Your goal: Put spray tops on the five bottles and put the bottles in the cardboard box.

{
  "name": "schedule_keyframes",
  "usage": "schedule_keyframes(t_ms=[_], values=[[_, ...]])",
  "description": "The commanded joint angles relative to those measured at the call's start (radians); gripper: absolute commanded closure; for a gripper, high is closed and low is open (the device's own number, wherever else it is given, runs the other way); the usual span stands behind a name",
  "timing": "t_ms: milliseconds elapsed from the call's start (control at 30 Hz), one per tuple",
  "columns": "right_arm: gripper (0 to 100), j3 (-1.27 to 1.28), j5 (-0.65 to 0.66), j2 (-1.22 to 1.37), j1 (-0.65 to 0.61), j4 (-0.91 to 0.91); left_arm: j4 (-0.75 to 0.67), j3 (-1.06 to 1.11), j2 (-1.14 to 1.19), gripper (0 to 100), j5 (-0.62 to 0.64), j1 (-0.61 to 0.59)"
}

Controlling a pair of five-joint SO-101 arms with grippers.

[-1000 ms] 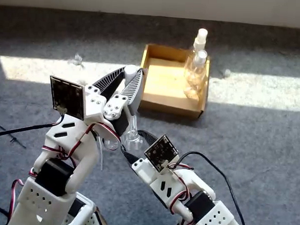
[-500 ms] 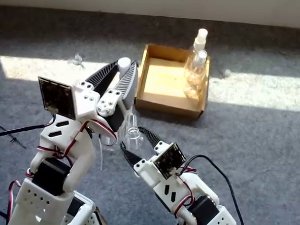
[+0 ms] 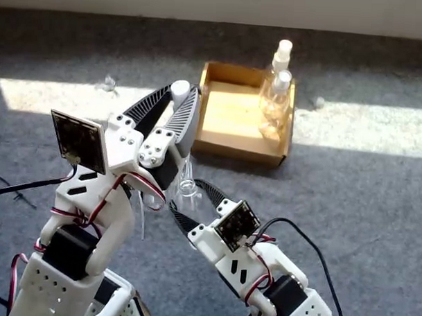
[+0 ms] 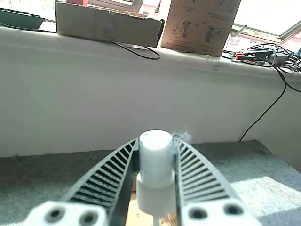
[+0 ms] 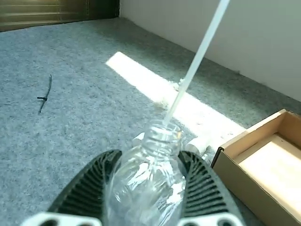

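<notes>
I hold the right gripper (image 5: 150, 157) clamped on the bottle (image 5: 148, 188), neck up, so the left gripper (image 4: 156, 141) pinching the spray top (image 4: 155, 165) above can feed its tube (image 5: 195, 61) straight into the mouth

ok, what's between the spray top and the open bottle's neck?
The thin tube of the spray top runs down into the bottle mouth; clearest in the right wrist view.

Grey carpet (image 3: 376, 205), black cable tie (image 5: 43, 98), white wall (image 4: 84, 94)
</notes>
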Motion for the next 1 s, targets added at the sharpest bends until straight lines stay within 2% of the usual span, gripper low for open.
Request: schedule_keyframes(t_ms=[0, 133, 267, 433, 600, 800, 967], values=[[99.5, -0.012, 0.009, -0.012, -0.002, 0.004, 0.005, -0.015, -0.005, 100, 0.0, 0.012], [99.5, -0.013, 0.009, -0.012, 0.004, 0.004, 0.061, 0.019, -0.013, 100, 0.0, 0.041], [99.5, -0.015, 0.003, -0.012, 0.085, -0.016, 0.14, 0.056, -0.013, 100, 0.0, 0.087], [99.5, -0.015, 0.002, -0.013, 0.171, -0.093, 0.161, 0.114, -0.013, 100, 0.0, 0.122], [99.5, -0.018, 0.002, -0.013, 0.177, -0.093, 0.161, 0.159, -0.007, 100, -0.006, 0.173], [99.5, -0.016, 0.008, -0.013, 0.177, -0.09, 0.193, 0.18, -0.005, 100, -0.008, 0.18], [99.5, -0.019, 0.008, -0.013, 0.177, -0.09, 0.221, 0.214, -0.005, 100, -0.068, 0.182]])
